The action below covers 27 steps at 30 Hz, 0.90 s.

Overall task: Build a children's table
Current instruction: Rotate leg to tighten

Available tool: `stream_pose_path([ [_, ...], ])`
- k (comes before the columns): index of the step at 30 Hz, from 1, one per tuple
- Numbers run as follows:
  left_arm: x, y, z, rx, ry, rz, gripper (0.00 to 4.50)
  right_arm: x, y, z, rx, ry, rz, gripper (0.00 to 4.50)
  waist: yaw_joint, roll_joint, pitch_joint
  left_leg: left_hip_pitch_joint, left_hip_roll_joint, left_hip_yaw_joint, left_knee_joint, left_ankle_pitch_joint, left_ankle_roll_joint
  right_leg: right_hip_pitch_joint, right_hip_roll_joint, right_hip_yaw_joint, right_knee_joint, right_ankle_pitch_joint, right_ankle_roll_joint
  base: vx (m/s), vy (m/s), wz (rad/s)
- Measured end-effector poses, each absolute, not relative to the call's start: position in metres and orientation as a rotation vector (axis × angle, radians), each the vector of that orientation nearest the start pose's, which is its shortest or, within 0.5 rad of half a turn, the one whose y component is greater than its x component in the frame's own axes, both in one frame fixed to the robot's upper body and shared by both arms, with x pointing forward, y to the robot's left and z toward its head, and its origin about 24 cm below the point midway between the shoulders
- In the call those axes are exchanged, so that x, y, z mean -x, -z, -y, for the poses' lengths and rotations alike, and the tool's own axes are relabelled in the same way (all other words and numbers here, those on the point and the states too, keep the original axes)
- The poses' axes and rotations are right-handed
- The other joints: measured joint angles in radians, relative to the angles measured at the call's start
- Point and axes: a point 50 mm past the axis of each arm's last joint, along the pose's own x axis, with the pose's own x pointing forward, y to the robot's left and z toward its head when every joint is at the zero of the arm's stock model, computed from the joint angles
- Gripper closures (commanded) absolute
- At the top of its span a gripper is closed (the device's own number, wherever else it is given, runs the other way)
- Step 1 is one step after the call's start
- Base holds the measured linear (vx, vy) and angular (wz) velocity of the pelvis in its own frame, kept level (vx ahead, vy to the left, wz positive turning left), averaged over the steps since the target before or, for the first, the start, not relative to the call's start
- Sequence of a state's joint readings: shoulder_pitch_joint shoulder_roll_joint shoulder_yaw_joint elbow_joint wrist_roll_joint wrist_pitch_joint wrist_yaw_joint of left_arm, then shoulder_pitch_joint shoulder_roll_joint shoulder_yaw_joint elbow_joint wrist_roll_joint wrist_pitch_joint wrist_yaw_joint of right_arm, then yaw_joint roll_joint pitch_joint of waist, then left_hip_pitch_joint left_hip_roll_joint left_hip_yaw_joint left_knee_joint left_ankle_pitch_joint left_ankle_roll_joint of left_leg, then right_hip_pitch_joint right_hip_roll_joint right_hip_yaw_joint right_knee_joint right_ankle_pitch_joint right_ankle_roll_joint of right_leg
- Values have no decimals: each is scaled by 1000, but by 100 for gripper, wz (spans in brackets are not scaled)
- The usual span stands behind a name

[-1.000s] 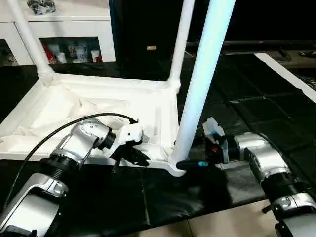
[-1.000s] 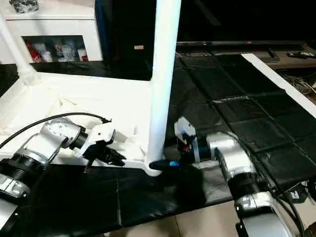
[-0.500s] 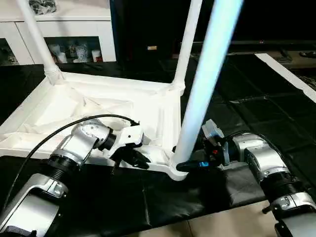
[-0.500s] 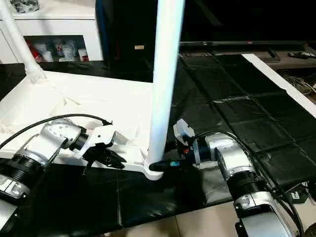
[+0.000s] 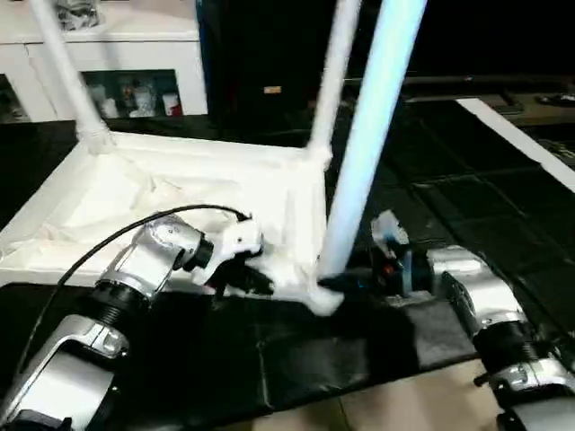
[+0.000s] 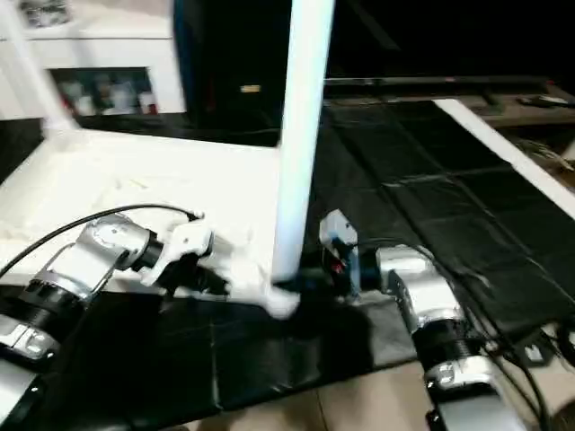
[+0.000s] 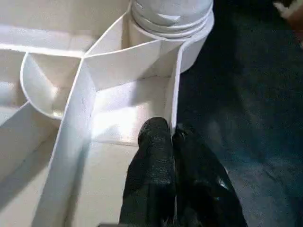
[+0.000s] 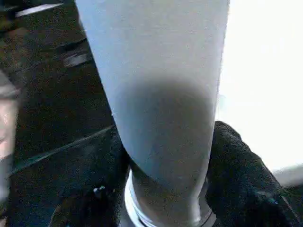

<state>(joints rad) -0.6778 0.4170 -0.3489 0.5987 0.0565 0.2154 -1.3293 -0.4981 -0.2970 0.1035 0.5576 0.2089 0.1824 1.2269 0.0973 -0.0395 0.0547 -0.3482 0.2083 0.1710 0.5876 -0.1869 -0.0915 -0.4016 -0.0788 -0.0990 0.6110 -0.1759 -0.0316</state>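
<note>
A: Where is the table top at this moment?

B: It is laid upside down on the black mat, with the ribbed underside up. Three legs are seen standing in corner sockets. The near leg is the one being worked on.

A: How are the fingers placed?

B: The left gripper is pressed shut on the thin rim wall of the top, just beside the near corner socket. One finger is inside the rim and one is outside. The right gripper is set around the base of the near leg. One finger is seen on each side of the leg, touching it or nearly so. Whether a firm hold is made cannot be told.

A: Which step is in hand, then?

B: It is judged that the near leg is being seated in its socket while the top is kept steady.

A: What is needed next?

B: The leg should be gripped firmly and turned or pushed down. The rim must be held fast so that the top is not dragged along.
</note>
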Motion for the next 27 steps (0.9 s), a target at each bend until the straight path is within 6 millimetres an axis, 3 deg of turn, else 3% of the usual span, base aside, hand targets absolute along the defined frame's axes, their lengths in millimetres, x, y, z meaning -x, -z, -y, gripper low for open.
stream_pose_path([
  [6,-333,-61,-126,-340,1166,-619,450,-326,-47,121,-73,-907,-291,250,-40,0,-2,2,-1,-1,0,0,0,0,0,0,0,0,0,0,0,0],
  [11,-341,-61,-105,-306,1010,-605,450,-346,-53,105,-68,-644,-302,252,-47,0,-2,1,-1,-1,-1,0,0,-1,0,0,-1,0,0,0,0,0],
  [18,-343,-61,-98,-290,964,-584,450,-351,-57,101,-55,-577,-300,252,-42,0,-2,-1,-1,-1,-4,-1,0,-2,0,0,-2,-1,1,0,0,0],
  [19,-343,-61,-98,-291,963,-584,450,-350,-57,101,-52,-577,-299,197,-42,0,-2,-1,-1,-1,-4,-1,0,-2,0,0,-2,-1,2,0,0,0],
  [22,-343,-61,-98,-293,966,-585,450,-349,-56,101,-53,-582,-297,197,-42,0,-1,-1,-1,0,-4,-1,0,-2,0,0,-2,-1,2,0,0,0],
  [23,-343,-61,-98,-294,969,-585,450,-349,-55,101,-53,-585,-295,166,-42,0,-1,-1,-1,0,-4,-1,0,-2,0,0,-2,-1,2,0,0,0],
  [27,-342,-62,-102,-323,1009,-577,450,-345,-54,103,-56,-641,-275,143,-43,0,-1,-1,-1,0,-5,-1,0,-2,0,0,-2,-1,2,0,0,0],
])
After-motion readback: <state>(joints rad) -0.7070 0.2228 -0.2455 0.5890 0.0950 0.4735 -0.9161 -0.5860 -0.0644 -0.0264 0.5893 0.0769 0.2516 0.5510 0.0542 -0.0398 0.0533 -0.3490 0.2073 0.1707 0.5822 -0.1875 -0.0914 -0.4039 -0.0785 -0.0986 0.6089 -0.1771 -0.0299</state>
